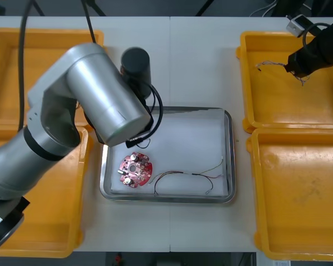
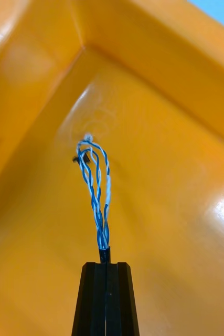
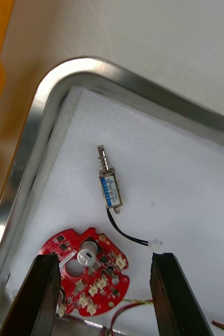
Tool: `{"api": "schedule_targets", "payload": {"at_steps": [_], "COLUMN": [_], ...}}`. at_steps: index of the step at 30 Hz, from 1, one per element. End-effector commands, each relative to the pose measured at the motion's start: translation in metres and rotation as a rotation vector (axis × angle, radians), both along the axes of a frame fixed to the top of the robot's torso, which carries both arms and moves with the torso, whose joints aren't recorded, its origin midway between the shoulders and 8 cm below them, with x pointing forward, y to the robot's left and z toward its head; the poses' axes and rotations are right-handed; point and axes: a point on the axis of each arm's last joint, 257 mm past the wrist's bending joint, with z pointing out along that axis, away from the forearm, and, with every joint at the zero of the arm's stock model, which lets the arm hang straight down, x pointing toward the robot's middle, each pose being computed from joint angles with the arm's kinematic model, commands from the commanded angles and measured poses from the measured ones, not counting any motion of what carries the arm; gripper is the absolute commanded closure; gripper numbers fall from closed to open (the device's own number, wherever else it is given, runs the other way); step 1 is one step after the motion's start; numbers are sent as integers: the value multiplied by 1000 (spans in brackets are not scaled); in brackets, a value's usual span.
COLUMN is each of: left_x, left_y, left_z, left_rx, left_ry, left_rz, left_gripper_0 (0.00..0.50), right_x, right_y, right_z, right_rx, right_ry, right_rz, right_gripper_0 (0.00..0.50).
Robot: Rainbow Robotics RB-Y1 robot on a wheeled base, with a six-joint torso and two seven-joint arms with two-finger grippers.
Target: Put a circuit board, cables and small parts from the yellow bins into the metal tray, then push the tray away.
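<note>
— Closest up is the big silver left arm (image 1: pixel 94 94). Where is it?
— It reaches over the left part of the metal tray (image 1: pixel 228 149) and hides some of the tray's white floor.
— What about its hand?
— The left gripper (image 3: pixel 104 260) hangs just above the tray, near the tray's left rim. Its two black fingers stand wide apart. They hold nothing.
— What lies under it?
— A round red circuit board (image 1: pixel 136 169) lies flat on the tray's white floor, by the tray's near left corner. It is right below the gap between the fingers.
— Anything beside it?
— Yes. A red and yellow cable (image 1: pixel 180 174) lies in the tray too. It starts just beside the board and runs toward the tray's right rim. A small metal part (image 3: pixel 109 184) lies a bit past the board, nearer a round corner of the tray. It is close to the board but not touching it. A short black wire (image 3: pixel 125 233) with a white tip comes out of one end.
— And far off?
— The right gripper (image 1: pixel 293 67) is well away from the tray, over the far yellow bin (image 1: pixel 277 111) on the tray's right side. Its fingers are pressed tight on a twisted blue and white cable (image 2: pixel 96 184), which sticks out from the fingertips toward the bin's floor.
</note>
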Motion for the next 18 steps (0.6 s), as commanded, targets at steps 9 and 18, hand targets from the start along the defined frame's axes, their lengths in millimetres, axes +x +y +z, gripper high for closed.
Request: {"api": "schedule_targets", "payload": {"at_steps": [9, 18], "left_x": [31, 60], "left_y": [71, 122], "left_z": [102, 108], "left_rx": [-76, -63], "left_ry": [-51, -13], "left_rz": [50, 54], "left_gripper_0": [0, 0], "right_x": [-36, -64], "right_y": [-26, -10], "right_z": [66, 87], "right_rx": [-90, -142], "right_ry": [6, 51], "right_rz": [91, 175], "right_gripper_0": [500, 500]}}
